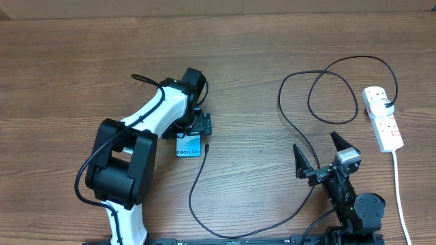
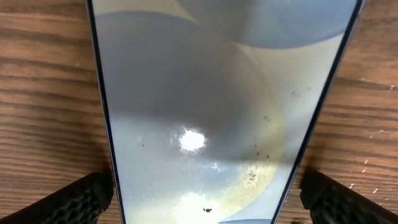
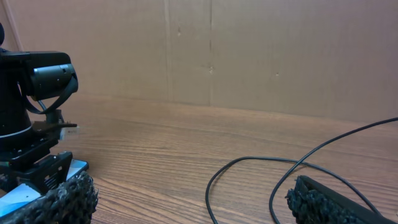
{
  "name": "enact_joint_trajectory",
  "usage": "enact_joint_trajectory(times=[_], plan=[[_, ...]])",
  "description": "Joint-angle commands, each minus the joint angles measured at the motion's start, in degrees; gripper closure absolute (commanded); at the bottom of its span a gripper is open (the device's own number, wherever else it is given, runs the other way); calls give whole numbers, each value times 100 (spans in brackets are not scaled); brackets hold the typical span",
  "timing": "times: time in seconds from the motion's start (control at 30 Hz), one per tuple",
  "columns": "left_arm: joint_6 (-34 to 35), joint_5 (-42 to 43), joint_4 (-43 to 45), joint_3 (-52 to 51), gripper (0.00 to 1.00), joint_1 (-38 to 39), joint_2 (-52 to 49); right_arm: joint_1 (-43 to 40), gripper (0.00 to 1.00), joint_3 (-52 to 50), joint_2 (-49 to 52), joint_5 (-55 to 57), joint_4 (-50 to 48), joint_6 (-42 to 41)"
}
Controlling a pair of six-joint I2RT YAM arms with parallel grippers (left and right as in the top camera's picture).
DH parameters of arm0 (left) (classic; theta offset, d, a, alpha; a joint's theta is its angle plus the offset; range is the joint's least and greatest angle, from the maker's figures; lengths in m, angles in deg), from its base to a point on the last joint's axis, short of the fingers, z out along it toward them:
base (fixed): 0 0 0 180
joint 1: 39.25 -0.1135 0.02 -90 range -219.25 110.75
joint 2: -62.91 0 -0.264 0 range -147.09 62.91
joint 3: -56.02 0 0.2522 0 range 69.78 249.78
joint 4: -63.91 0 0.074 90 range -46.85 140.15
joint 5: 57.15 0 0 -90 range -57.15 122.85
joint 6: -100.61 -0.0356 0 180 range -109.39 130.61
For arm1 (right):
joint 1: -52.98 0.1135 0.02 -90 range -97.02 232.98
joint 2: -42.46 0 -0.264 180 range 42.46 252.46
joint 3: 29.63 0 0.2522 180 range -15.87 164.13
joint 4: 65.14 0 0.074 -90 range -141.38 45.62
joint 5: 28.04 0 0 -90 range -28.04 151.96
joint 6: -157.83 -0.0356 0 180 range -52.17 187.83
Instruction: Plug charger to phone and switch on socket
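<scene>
The phone (image 1: 189,150) lies flat on the table with its blue-and-white screen up. It fills the left wrist view (image 2: 205,93). My left gripper (image 1: 192,135) is open and straddles the phone, one finger beside each long edge with a thin gap (image 2: 202,199). The charger, a thin black cable (image 1: 281,109), loops widely from the socket (image 1: 381,117), and its plug tip (image 1: 206,145) lies just right of the phone. My right gripper (image 1: 319,155) is open and empty at the front right, and the cable (image 3: 249,158) lies on the table ahead of it (image 3: 193,199).
The socket's thick white cord (image 1: 398,190) runs along the right side to the front edge. The left arm (image 3: 31,93) stands at the left of the right wrist view, with a corner of the phone (image 3: 78,166) under it. A cardboard wall (image 3: 249,50) backs the table.
</scene>
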Motion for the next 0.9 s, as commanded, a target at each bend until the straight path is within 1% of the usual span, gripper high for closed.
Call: enact_joint_trajectory(times=[0.0, 0.13, 0.3, 0.37, 0.43, 0.53, 0.67, 0.87], plan=[[83, -157, -87, -181, 5, -9, -127, 26, 0, -57, -52, 76, -26, -17], [129, -160, 208, -428, 0, -9, -127, 26, 0, -57, -52, 76, -26, -17], [195, -111, 573, -715, 0, -9, -127, 26, 0, -57, -52, 76, -26, -17], [190, -114, 605, -745, 10, -9, -127, 26, 0, -57, -52, 76, -26, -17], [190, -114, 605, -741, 16, -9, -127, 26, 0, -57, -52, 76, -26, -15], [188, -114, 590, -726, 23, -11, -127, 26, 0, -57, -52, 76, -26, -17], [190, -114, 538, -643, 25, -11, -125, 26, 0, -57, -52, 76, -26, -17], [282, -114, 546, -520, 22, -11, -127, 26, 0, -57, -52, 76, -26, -17]])
